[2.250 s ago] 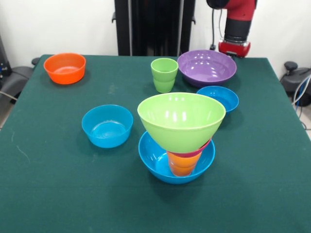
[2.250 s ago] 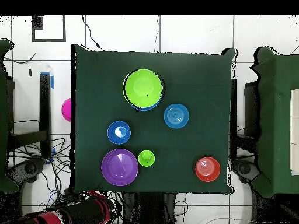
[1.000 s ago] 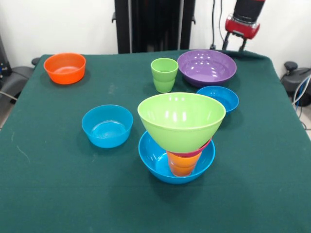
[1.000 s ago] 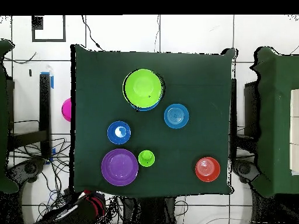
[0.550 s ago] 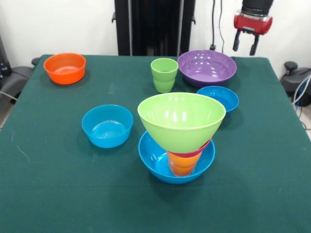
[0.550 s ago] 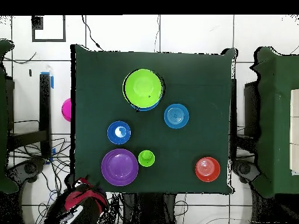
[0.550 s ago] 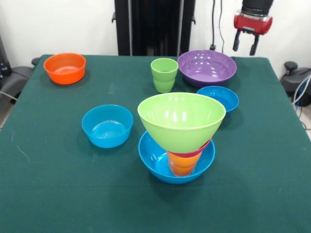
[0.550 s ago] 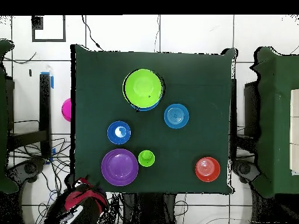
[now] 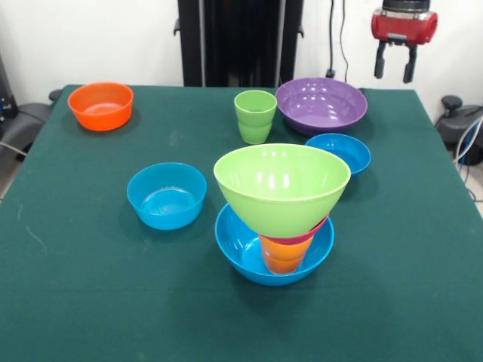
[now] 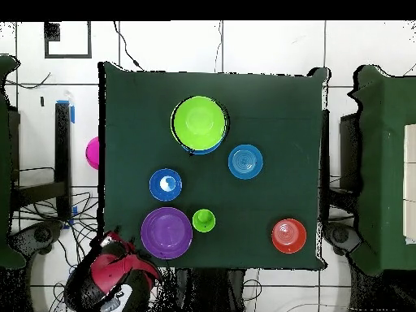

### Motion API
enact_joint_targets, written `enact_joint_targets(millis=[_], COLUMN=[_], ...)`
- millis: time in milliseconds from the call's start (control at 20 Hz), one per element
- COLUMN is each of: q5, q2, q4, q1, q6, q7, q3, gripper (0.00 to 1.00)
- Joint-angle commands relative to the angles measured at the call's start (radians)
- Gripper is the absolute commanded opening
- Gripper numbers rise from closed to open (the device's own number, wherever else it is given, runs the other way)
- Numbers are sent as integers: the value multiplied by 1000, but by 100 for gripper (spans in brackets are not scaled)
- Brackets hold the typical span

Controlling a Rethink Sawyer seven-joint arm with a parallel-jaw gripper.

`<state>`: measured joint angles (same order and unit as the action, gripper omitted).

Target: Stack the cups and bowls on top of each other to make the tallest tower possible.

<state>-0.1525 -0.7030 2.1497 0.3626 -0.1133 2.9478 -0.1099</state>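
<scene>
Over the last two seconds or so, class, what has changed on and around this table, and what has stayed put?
Only the arm moved: its pincer swung rightward in the front view and rose beside the purple bowl, fingers apart, holding nothing. The tower, the green cup, the two small blue bowls and the orange bowl stayed where they were.

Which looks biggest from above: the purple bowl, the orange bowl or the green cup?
Overhead view, largest to smallest:
1. purple bowl
2. orange bowl
3. green cup
All three stand on the table, so nearness hardly skews this.
</scene>
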Motion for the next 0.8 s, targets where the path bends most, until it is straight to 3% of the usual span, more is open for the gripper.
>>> enact_joint_targets(millis=[50,500,800], q5=[-73,-135,-170], q2=[-9,73,150], q4=[-37,-97,-124], q1=[-43,-75,-54], q6=[57,4,-54], q7=[-50,-68,-52], q3=[118,67,3], gripper=[100,100,100])
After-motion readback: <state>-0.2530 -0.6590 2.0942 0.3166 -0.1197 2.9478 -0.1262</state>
